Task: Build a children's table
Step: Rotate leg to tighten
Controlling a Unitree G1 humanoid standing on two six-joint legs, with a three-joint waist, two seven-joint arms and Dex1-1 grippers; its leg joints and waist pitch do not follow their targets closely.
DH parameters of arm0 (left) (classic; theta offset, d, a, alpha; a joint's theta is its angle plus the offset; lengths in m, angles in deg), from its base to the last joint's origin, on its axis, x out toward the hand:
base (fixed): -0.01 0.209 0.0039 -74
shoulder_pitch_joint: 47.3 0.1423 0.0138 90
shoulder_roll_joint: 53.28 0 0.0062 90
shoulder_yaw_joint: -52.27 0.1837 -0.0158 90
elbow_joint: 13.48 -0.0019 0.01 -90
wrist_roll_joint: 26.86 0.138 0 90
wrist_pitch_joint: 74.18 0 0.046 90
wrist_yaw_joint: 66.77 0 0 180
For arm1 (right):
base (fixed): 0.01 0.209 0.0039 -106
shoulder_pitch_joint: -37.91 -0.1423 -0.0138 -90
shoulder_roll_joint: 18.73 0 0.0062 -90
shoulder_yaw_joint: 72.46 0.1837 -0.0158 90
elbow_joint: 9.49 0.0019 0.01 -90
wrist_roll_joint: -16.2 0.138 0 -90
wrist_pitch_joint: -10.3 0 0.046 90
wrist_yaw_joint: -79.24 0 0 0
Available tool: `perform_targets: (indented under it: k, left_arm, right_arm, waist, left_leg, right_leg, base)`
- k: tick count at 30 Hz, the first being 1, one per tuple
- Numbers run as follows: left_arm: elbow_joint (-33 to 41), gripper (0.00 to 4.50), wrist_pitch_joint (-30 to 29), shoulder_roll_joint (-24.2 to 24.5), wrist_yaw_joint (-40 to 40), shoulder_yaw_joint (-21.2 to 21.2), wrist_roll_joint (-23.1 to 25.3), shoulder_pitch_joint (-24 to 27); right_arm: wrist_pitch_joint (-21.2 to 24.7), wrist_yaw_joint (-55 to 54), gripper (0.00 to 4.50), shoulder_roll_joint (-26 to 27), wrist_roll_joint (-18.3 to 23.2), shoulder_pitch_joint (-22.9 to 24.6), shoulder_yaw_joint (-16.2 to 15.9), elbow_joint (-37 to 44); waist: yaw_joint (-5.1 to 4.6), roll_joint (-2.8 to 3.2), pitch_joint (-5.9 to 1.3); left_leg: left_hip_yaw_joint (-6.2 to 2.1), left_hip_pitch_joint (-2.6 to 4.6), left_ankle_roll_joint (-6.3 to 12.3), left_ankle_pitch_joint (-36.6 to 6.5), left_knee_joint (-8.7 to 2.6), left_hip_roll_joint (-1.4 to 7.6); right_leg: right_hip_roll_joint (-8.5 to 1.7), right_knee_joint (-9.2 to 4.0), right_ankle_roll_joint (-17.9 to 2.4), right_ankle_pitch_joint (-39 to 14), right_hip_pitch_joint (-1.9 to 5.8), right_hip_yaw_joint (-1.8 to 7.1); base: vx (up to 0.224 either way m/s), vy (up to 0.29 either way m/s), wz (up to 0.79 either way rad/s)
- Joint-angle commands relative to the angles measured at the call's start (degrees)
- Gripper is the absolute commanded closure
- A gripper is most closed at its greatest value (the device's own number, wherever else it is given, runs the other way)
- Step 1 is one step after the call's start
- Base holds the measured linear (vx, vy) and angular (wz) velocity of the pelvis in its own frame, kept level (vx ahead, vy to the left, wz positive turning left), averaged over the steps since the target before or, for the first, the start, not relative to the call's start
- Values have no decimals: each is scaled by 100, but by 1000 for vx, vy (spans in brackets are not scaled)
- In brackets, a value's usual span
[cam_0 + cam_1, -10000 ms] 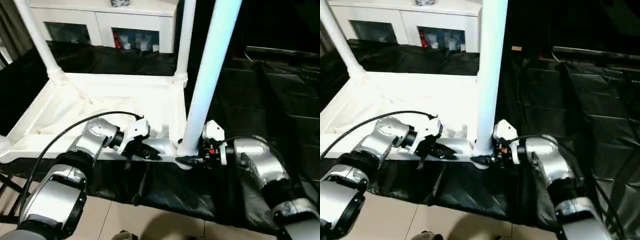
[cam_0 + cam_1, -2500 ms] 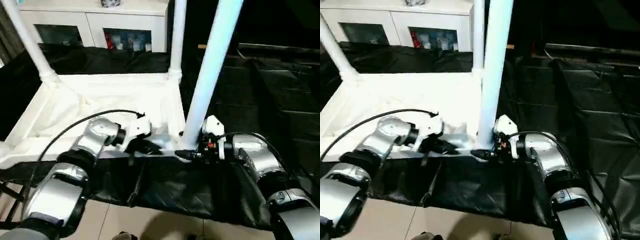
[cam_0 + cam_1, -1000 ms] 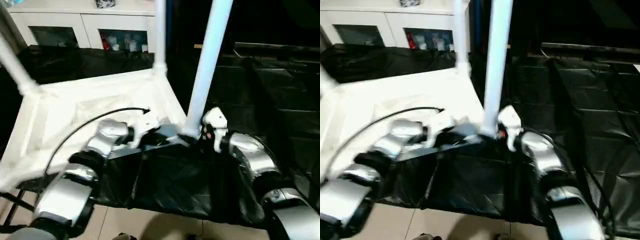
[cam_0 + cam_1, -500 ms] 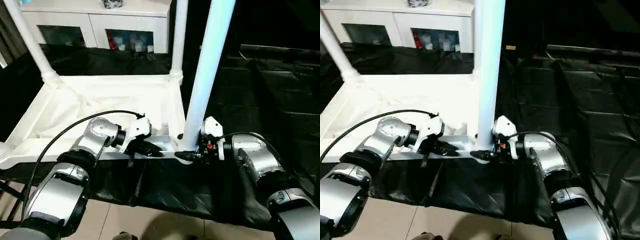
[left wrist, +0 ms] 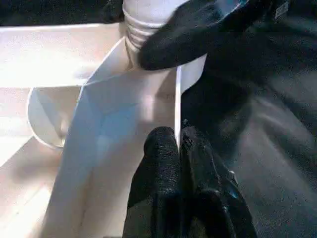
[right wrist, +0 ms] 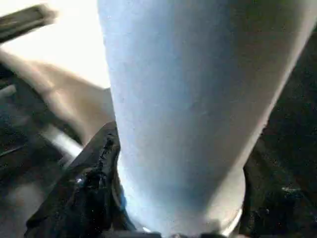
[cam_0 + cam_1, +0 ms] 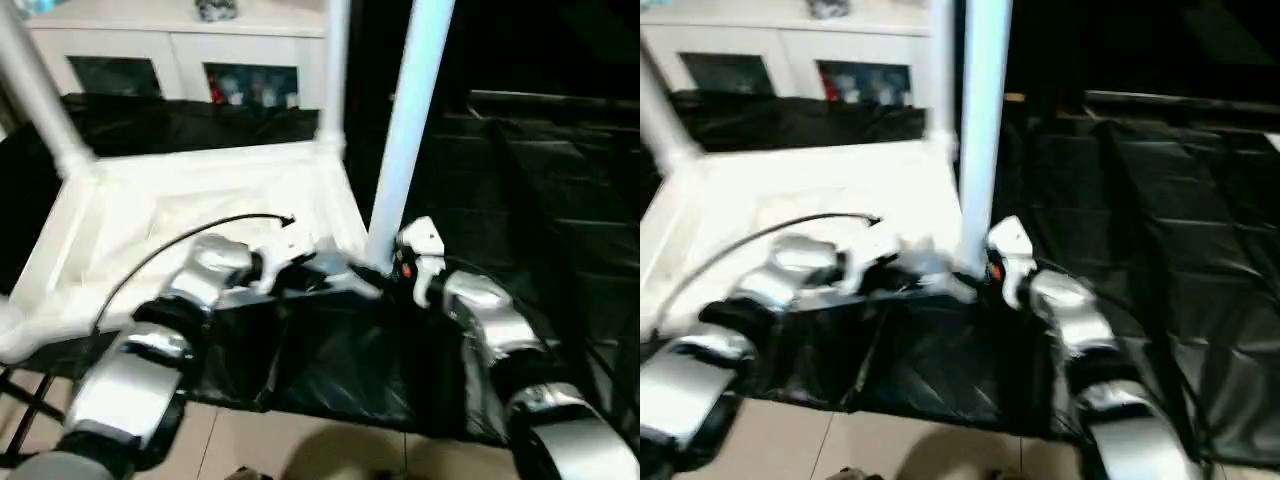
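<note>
Tabletop point(image 7: 180, 215) has swung since half a second ago: near edge now runs skewed across the head view, near-right corner sitting further from the robot, and the near leg point(image 7: 405, 130) has gone with it. Tabletop lies upside down, ribbed underside up, on the black-covered worktop point(image 7: 520, 180). Three legs stand in corner sockets: near leg at the near-right corner, one at far right point(image 7: 335, 70), one at far left point(image 7: 35, 95). The near-left corner looks empty, though it sits at the frame edge. Left gripper point(image 5: 178, 144) is pinched fully closed on the thin rim wall of the tabletop, close to the near-right socket. Right gripper point(image 7: 385, 275) sits at the base of the near leg; one black finger point(image 6: 86, 183) wraps the tube just above the socket collar, jaws spread about the tube's width, so it looks like a grip. Step in hand, I'd judge: seating that leg or turning the tabletop. Next: check the leg is home, then release.
</note>
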Motion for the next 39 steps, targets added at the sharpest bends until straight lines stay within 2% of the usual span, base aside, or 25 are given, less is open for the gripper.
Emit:
perform_targets:
  k: [1, 2, 5, 7, 8, 11, 12, 15, 16, 18, 19, 20, 22, 26, 29, 34, 35, 39]
  left_arm:
    - [-103, 450, -197, -306, -543, 11, 97, -43]
    - [-113, 450, -284, -450, -728, 6, 98, -53]
    - [-151, 450, -340, -773, -1253, 53, 160, -122]
    - [-150, 450, -356, -891, -1413, 54, 159, -156]
    - [-146, 450, -361, -915, -1426, 51, 154, -166]
    - [-100, 450, -251, -841, -1303, 85, 177, -170]
    - [-59, 450, -208, -775, -1190, 59, 169, -150]
    - [-41, 450, -84, -677, -1027, 51, 150, -122]
    - [-59, 450, 64, -477, -801, 50, 143, -88]
    - [-60, 450, 161, -345, -577, 52, 113, -63]
    - [-52, 450, 247, -264, -441, 72, 107, -51]
    - [-32, 450, 343, -131, -133, 86, 66, -30]
    - [-7, 450, 432, -16, 170, 89, 18, -12]
    - [81, 450, 492, 178, 939, 45, -175, 26]
    - [61, 450, 546, 292, 1216, 70, -181, 18]
    - [17, 450, 624, 457, 1662, 111, -200, -15]
    - [11, 450, 643, 486, 1744, 124, -201, -22]
    - [24, 450, 662, 578, 2061, 149, -228, -30]
  right_arm:
    - [111, -668, 178, 244, -136, -51, -73, -309]
    - [99, -1038, 178, 346, -263, -97, -133, -394]
    - [157, -1609, 178, 672, -222, -312, -61, -652]
    - [53, -1871, 122, 782, -285, -405, 6, -726]
    - [-18, -1880, 108, 797, -251, -431, 71, -714]
    - [-173, -1744, 99, 769, -178, -463, 164, -668]
    - [-237, -1591, 73, 705, -154, -469, 156, -663]
    - [-296, -1310, 56, 587, -138, -433, 119, -591]
    - [-377, -860, 56, 307, -215, -381, -19, -513]
    - [-417, -460, 56, 114, -243, -334, -121, -453]
    - [-453, -179, 56, 11, -253, -299, -165, -413]
    - [-502, 329, 56, -166, -247, -233, -236, -327]
    - [-583, 802, 56, -314, -216, -168, -301, -218]
    - [-625, 1943, 56, -596, -47, -21, -450, 114]
    - [-614, 2368, 56, -725, -28, -7, -568, 176]
    - [-610, 2977, 56, -913, -36, 10, -753, 205]
    - [-589, 3079, 82, -934, -41, 20, -771, 227]
    - [-511, 3353, 104, -961, -18, 73, -788, 353]
  waist:
    - [-55, -20, -380]
    - [-62, -21, -373]
    - [-87, -42, -373]
    - [-106, -30, -347]
    - [-110, -33, -350]
    - [-117, -28, -370]
    - [-122, -28, -379]
    - [-136, -28, -386]
    - [-143, -28, -391]
    - [-138, -36, -408]
    - [-126, -43, -419]
    - [-98, -47, -438]
    - [-63, -38, -445]
    - [24, -40, -443]
    - [63, -26, -431]
    - [74, -36, -410]
    - [75, -34, -408]
    - [94, -46, -416]
  left_leg:
    - [-120, 175, -46, -2314, -453, 119]
    - [-114, 172, -34, -2308, -452, 113]
    - [-110, 167, 40, -2365, -439, 85]
    - [-112, 211, 56, -2525, -432, 78]
    - [-117, 212, 58, -2545, -432, 73]
    - [-134, 179, 88, -2532, -455, 89]
    - [-131, 171, 99, -2491, -462, 94]
    - [-119, 142, 164, -2436, -462, 99]
    - [-115, 134, 183, -2380, -457, 98]
    - [-101, 108, 252, -2243, -441, 101]
    - [-99, 106, 274, -2164, -434, 103]
    - [-68, 80, 406, -1890, -406, 107]
    - [-56, 47, 519, -1601, -383, 126]
    - [-41, 57, 647, -1466, -368, 144]
    - [-49, 95, 545, -1581, -395, 169]
    - [-56, 108, 384, -1866, -422, 169]
    - [-56, 111, 359, -1884, -424, 171]
    - [-61, 101, 366, -1794, -421, 168]
  right_leg:
    - [-267, -475, -1097, -2588, 204, 148]
    - [-266, -485, -1082, -2565, 196, 154]
    - [-261, -510, -1019, -2694, 202, 142]
    - [-259, -562, -927, -2977, 156, 125]
    - [-259, -571, -897, -3034, 163, 119]
    - [-261, -553, -872, -2885, 186, 126]
    - [-254, -532, -939, -2692, 195, 134]
    - [-256, -491, -1098, -2350, 221, 146]
    - [-257, -475, -1154, -2248, 237, 148]
    - [-263, -450, -1218, -2048, 268, 153]
    - [-262, -435, -1247, -1945, 278, 151]
    - [-256, -400, -1358, -1599, 296, 151]
    - [-253, -343, -1476, -1252, 309, 144]
    - [-255, -319, -1583, -1094, 315, 147]
    - [-250, -321, -1616, -1223, 285, 146]
    - [-261, -350, -1525, -1590, 283, 162]
    - [-265, -356, -1507, -1647, 277, 166]
    - [-272, -349, -1492, -1623, 286, 169]
  base:
    - [0, 0, 0]
    - [0, 0, 0]
    - [0, 0, 0]
    - [0, 0, 0]
    - [0, 0, 0]
    - [0, 0, 0]
    - [0, 0, 0]
    - [0, 0, 0]
    - [0, 0, 0]
    - [0, 0, 0]
    - [0, 0, 0]
    - [0, 0, 0]
    - [0, 0, 0]
    - [0, 0, 0]
    - [0, 0, 0]
    - [0, 0, 0]
    - [0, 0, 0]
    - [0, 0, 0]
